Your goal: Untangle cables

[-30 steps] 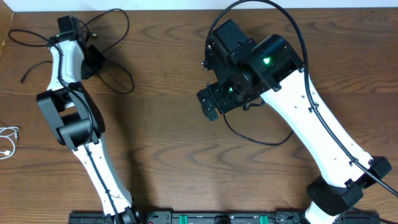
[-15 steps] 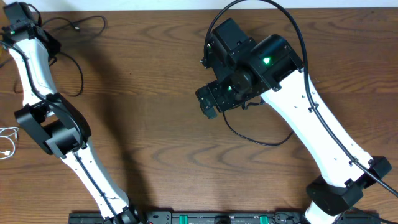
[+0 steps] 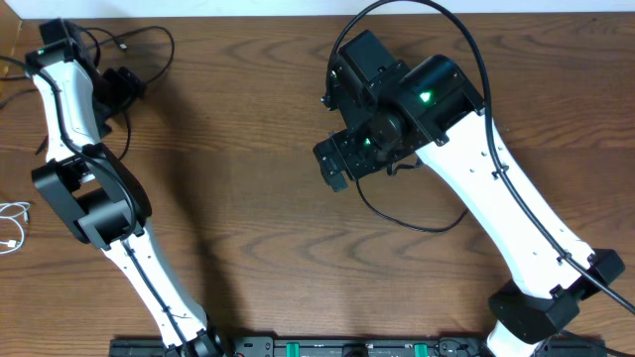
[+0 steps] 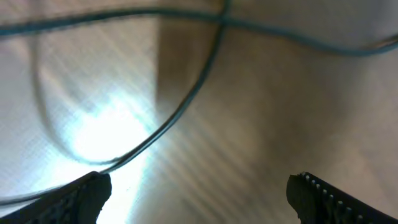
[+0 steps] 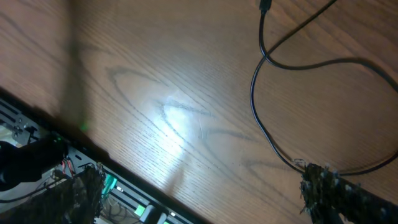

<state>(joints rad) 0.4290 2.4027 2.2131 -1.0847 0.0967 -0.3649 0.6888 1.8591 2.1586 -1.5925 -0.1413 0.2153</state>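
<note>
My left gripper (image 4: 199,194) is spread wide at the upper left of the wooden table (image 3: 258,149), with nothing between its fingers. A black cable (image 4: 186,106) loops over the wood just beyond them. My right gripper (image 5: 205,190) is spread wide too, empty, near the top centre. A second black cable (image 5: 258,106) curls beneath it. A short white cable (image 3: 12,223) lies at the left edge.
</note>
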